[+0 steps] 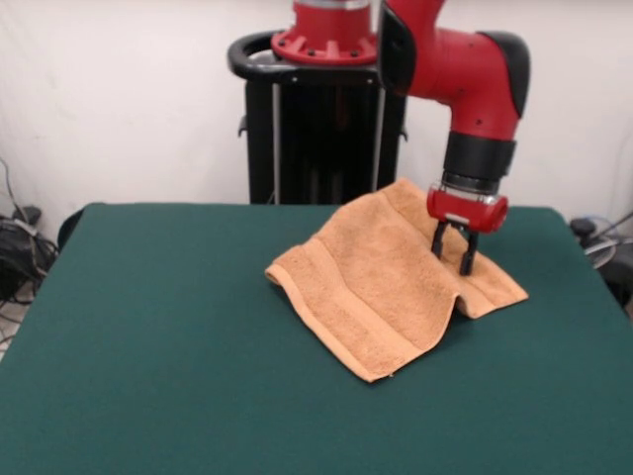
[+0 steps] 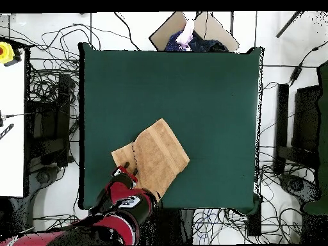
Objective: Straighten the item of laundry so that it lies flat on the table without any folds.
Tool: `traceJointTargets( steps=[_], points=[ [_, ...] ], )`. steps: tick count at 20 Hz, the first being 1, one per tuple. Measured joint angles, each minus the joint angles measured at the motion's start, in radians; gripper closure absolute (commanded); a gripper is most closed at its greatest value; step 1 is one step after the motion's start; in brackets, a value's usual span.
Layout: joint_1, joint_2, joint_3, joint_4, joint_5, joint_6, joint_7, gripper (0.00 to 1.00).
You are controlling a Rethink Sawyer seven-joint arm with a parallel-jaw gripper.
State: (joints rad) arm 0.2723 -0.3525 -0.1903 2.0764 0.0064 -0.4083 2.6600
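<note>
The peach towel (image 1: 381, 272) lies on the green table (image 1: 158, 336) to the right of the middle, spread out but with a raised ridge and a fold near its right corner. Band stripes run along its near-left edge. My gripper (image 1: 454, 251) points down at that ridge, with its two black fingers (image 1: 469, 253) standing apart and their tips on the cloth. In the overhead view the towel (image 2: 157, 154) lies near the table's (image 2: 205, 96) bottom edge, and the gripper (image 2: 127, 170) is at its lower-left part, mostly hidden by the red arm.
The robot's black pedestal (image 1: 321, 129) stands behind the table's far edge. Cloths on an open cardboard box show beyond the table's top edge in the overhead view. Cables lie on the floor around the table.
</note>
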Motion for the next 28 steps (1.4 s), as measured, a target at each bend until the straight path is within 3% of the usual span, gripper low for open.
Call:
traceJointTargets(
  steps=[9,21,28],
  points=[
    [0.006,-0.007,0.000,-0.004,0.021,0.035,0.000,1.00],
    [0.132,-0.020,-0.015,-0.054,0.132,0.191,0.000,1.00],
    [0.132,-0.024,-0.012,-0.066,0.133,0.225,0.000,1.00]
  ],
)
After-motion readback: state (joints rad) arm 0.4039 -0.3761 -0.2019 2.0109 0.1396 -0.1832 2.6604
